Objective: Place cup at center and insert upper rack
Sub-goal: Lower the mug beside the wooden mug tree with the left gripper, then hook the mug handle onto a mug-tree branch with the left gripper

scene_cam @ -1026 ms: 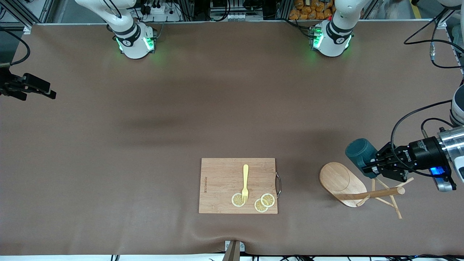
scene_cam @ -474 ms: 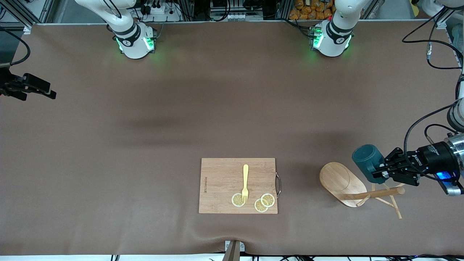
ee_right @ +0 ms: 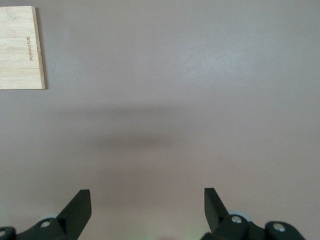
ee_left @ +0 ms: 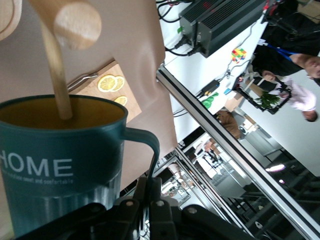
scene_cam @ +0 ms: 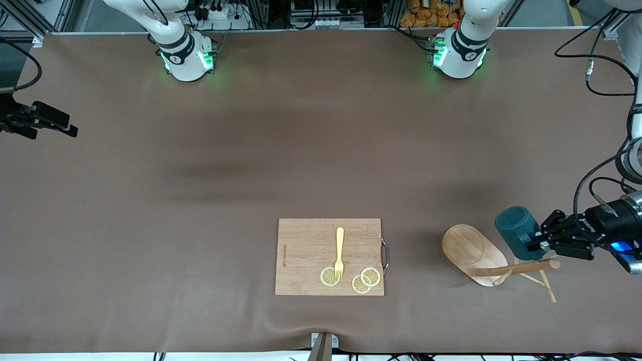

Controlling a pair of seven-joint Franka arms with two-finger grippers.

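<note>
The dark teal cup (scene_cam: pixel 516 231) hangs tilted in the air just over the rack's pegs, with my left gripper (scene_cam: pixel 535 244) shut on its handle (ee_left: pixel 150 150). In the left wrist view the cup (ee_left: pixel 60 165) shows its yellowish inside, and a thin peg (ee_left: pixel 55 75) reaches into its mouth. The wooden upper rack (scene_cam: pixel 474 250) stands upright near the left arm's end of the table, its post (scene_cam: pixel 521 268) rising from the table. My right gripper (scene_cam: pixel 65 128) waits open over the right arm's end, nothing between its fingers (ee_right: pixel 80 207).
A rectangular wooden cutting board (scene_cam: pixel 306 250) lies near the front edge at mid-table, carrying a yellow fork (scene_cam: pixel 339 253) and lemon slices (scene_cam: pixel 366 278). Black cables (scene_cam: pixel 597 75) trail at the left arm's end.
My left gripper has carried the cup toward the left arm's end of the table, closer over the rack's post and pegs. The rack and the right arm have stayed still.
</note>
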